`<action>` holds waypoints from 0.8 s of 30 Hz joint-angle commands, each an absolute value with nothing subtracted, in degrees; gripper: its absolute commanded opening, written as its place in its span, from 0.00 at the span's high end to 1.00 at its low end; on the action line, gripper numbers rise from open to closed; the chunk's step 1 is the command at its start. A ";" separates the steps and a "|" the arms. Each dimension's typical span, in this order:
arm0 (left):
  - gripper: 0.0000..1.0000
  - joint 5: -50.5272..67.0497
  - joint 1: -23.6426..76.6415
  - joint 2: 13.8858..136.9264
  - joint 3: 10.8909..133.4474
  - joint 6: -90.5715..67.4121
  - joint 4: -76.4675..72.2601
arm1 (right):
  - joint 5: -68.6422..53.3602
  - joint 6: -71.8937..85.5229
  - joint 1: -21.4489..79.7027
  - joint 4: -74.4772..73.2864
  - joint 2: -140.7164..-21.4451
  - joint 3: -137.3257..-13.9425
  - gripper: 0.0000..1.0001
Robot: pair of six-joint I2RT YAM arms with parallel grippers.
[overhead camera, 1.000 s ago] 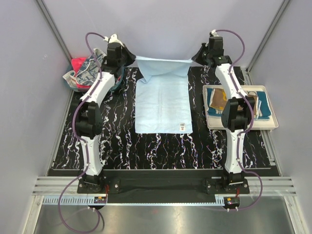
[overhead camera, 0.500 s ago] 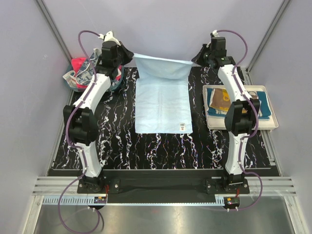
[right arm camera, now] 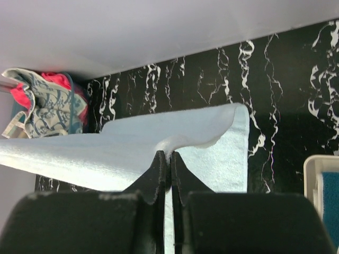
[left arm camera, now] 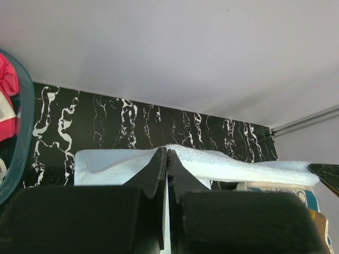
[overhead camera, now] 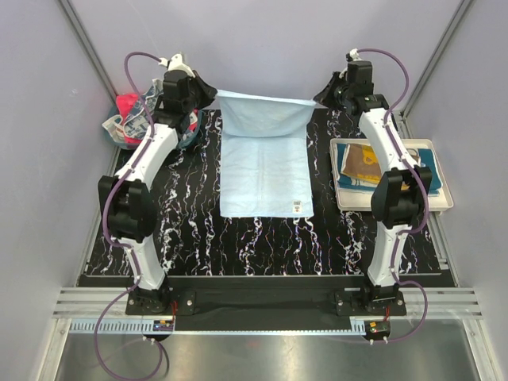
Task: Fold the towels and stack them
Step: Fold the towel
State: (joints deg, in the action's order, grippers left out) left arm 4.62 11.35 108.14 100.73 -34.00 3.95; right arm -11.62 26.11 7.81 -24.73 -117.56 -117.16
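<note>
A light blue towel lies lengthwise on the black marbled mat, its far edge lifted off the mat. My left gripper is shut on the towel's far left corner. My right gripper is shut on the far right corner. The held edge hangs taut between them, above the mat's far end. A small tag sits near the towel's near right corner. More towels, red-pink and white with dark print, sit in the teal bin at the far left, also in the right wrist view.
A cream tray at the right holds folded mustard-brown and teal towels. The right arm reaches over its left side. Grey walls stand close behind both grippers. The black mat runs to the near edge.
Both grippers have moved up and slightly toward the front with the towel's far corners, pulling more of the far part off the mat. The near part has stayed flat.
</note>
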 commanded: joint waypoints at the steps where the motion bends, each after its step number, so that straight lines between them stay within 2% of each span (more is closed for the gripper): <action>1: 1.00 3.25 10.63 103.63 99.32 -32.34 0.18 | -10.55 26.10 7.29 -23.21 -112.86 -114.97 1.00; 24: 1.00 3.78 10.55 94.75 87.54 -33.66 -2.90 | -11.42 27.42 7.82 -19.34 -103.36 -101.34 1.00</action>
